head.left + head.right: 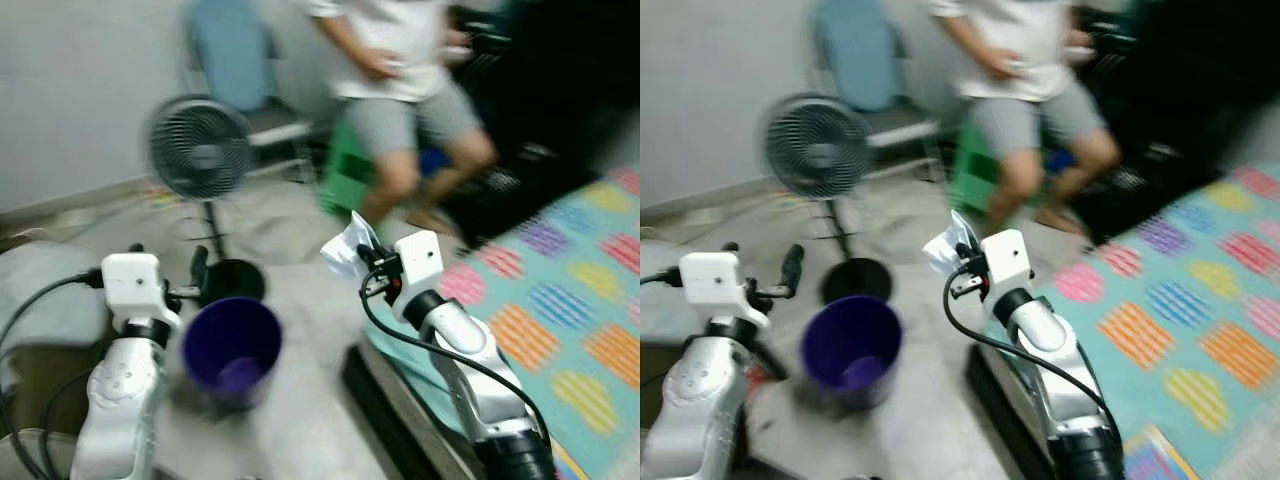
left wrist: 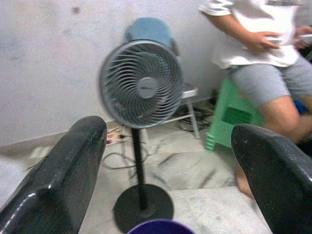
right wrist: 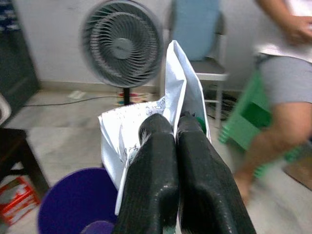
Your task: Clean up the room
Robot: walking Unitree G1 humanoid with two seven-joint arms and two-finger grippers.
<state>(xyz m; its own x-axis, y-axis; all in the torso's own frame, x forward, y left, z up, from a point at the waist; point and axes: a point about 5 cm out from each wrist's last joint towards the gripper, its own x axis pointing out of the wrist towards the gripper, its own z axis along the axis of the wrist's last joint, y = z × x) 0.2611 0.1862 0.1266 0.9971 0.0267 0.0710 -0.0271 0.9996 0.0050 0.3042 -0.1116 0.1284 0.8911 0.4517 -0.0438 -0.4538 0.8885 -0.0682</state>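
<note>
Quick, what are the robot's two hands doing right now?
Left gripper: jaws open, holding nothing.
Right gripper: jaws shut on a crumpled white paper.

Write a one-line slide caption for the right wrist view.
Right gripper pinching a crumpled white paper to the right of a purple bin, with a standing fan behind.

pale wall (image 1: pixel 70 90), marble floor (image 1: pixel 290 230), pedestal fan (image 1: pixel 198 148)
</note>
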